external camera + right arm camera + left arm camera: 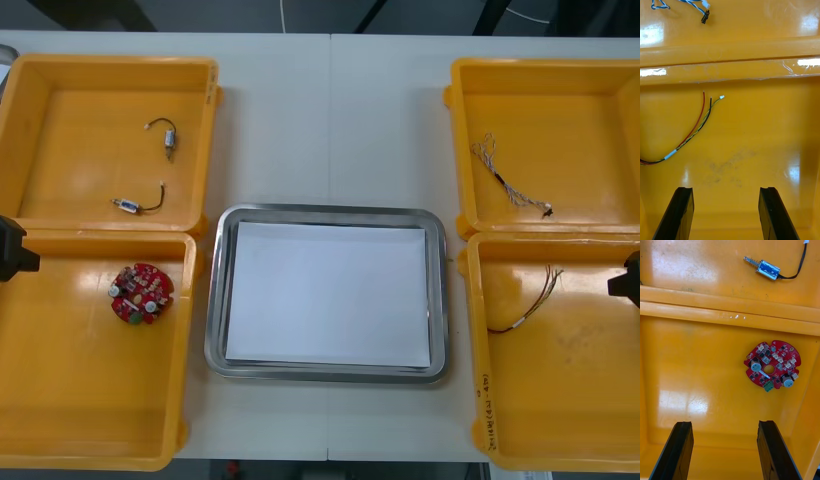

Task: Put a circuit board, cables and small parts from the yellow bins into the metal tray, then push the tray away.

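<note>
Currently hovers with left gripper (724, 425) spread wide left of circuit board (773, 365) in near left bin (696, 363), right gripper (725, 190) likewise spread near red and yellow cable (692, 134) in near right bin (763, 123); tray (213, 300) between bins.

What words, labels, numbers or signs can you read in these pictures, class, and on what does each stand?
On the near right yellow bin: small dark characters along its rim on the tray side, too small to read.
On the red circuit board: any print is too small to read.
On the metal tray, white inside: no text.
On the left gripper and right gripper, both open: no markings visible.
</note>
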Tool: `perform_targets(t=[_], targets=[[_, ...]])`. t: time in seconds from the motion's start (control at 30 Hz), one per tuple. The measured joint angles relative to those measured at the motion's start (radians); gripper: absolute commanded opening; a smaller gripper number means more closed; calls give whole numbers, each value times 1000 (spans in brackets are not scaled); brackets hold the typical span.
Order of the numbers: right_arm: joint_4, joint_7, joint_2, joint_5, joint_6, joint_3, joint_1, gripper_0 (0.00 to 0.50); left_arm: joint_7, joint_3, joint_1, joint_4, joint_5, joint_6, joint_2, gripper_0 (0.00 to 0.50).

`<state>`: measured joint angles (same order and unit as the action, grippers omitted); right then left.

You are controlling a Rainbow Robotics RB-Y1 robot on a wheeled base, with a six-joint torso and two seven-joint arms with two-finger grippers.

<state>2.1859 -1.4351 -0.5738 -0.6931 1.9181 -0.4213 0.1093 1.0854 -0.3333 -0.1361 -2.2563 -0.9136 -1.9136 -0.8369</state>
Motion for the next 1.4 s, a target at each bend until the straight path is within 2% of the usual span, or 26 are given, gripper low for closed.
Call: perform_targets(t=[0.33, 0.8, 1.03, 1.27, 1.4], targets=[[0, 0, 0, 0, 0, 0, 0, 500, 0, 0, 1, 1, 0, 0, 0, 500], [0, 0, 0, -5, 0, -1, -1, 500, 0, 25, 45, 27, 0, 107, 2, 500], [0, 0, 0, -7, 0, -3, -1, 500, 24, 35, 118, 28, 0, 234, -22, 500], [50, 9, 0, -2, 0, -3, -31, 500, 234, 91, 183, 29, -3, 357, -78, 500], [102, 12, 0, 2, 0, -3, -65, 500, 255, 148, 199, 29, -3, 452, -111, 500]])
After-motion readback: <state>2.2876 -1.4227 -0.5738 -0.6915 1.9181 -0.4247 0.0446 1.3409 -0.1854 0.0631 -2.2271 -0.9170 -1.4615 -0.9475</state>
